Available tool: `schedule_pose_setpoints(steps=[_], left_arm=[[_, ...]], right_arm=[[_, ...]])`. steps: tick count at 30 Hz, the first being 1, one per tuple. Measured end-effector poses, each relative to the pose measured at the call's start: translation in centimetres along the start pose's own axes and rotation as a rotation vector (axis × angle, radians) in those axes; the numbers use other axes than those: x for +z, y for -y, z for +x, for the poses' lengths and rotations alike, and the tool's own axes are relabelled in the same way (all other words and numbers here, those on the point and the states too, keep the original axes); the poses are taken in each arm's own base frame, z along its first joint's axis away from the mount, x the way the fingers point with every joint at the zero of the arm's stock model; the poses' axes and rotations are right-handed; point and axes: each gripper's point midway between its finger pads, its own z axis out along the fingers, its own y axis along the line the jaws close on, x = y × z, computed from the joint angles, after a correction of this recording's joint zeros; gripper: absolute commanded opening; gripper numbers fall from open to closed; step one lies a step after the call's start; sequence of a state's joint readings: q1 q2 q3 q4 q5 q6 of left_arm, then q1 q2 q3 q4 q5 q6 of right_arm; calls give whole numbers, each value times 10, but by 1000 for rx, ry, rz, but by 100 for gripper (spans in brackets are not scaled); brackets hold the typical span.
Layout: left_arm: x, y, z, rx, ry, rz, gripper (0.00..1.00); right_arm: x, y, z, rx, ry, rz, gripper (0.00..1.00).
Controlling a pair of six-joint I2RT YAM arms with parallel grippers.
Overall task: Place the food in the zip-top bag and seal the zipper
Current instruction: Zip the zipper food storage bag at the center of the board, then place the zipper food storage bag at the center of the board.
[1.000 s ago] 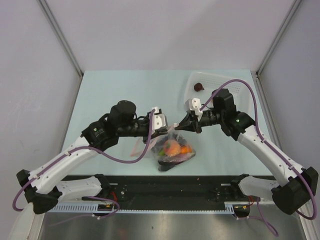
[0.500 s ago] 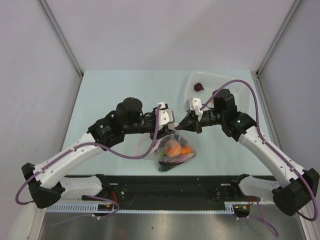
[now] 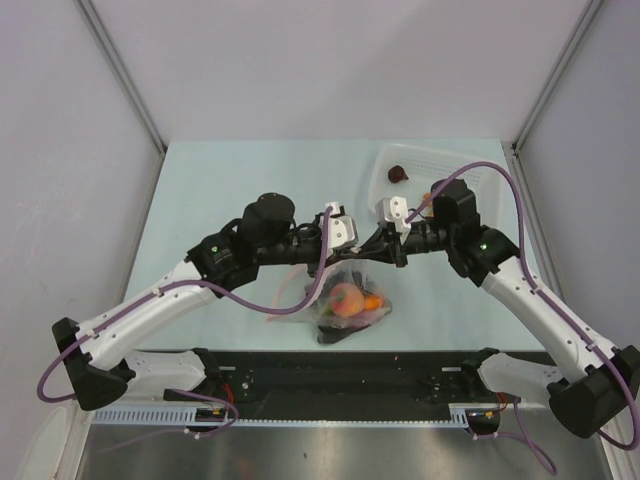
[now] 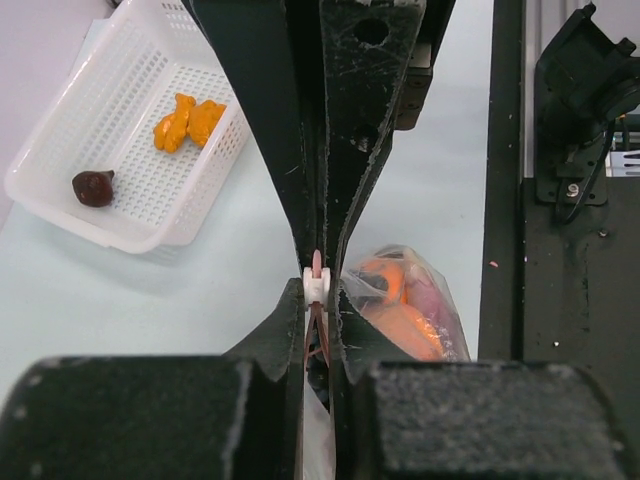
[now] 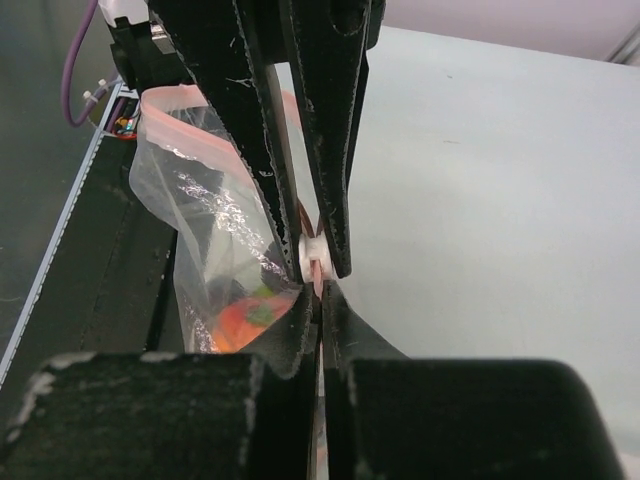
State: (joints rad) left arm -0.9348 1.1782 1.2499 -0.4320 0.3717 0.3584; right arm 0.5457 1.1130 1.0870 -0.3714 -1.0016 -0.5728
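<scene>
Pink-red zipper (image 4: 317,262) clamped in left pincer (image 4: 317,298) and right pincer (image 5: 317,268).

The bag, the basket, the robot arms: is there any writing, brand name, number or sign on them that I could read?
None: no word, brand, number or sign can be read in any view.
zip-top bag: clear plastic, unprinted; its pink-red zipper is plain.
white basket: no label shows.
toothed strip along the near rail: fine marks only, too small to read as figures.
</scene>
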Motion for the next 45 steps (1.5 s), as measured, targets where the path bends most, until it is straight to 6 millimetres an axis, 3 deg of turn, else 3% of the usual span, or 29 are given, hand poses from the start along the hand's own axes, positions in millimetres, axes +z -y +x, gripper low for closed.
schedule_pose_setpoints(steps=[6,20,28,33,41,45], left_arm=[[-4,0,-2,5,8,-12,3],[-38,-3,22,-12,-74,-85,2],[-74,-15,46,-40,-134,-156,2],[-100,-18,72,-52,-178,-210,1],[-124,-32,91,-92,-227,-298,0],[-130,-50,94,-103,-236,-366,0]], right_arm=[[-6,4,-5,35,16,27,0],[-38,32,-13,109,45,174,0],[-61,49,-17,123,56,280,0],[-70,57,-14,142,49,328,0],[-74,66,-12,152,48,366,0],[-65,88,-10,162,77,380,0]])
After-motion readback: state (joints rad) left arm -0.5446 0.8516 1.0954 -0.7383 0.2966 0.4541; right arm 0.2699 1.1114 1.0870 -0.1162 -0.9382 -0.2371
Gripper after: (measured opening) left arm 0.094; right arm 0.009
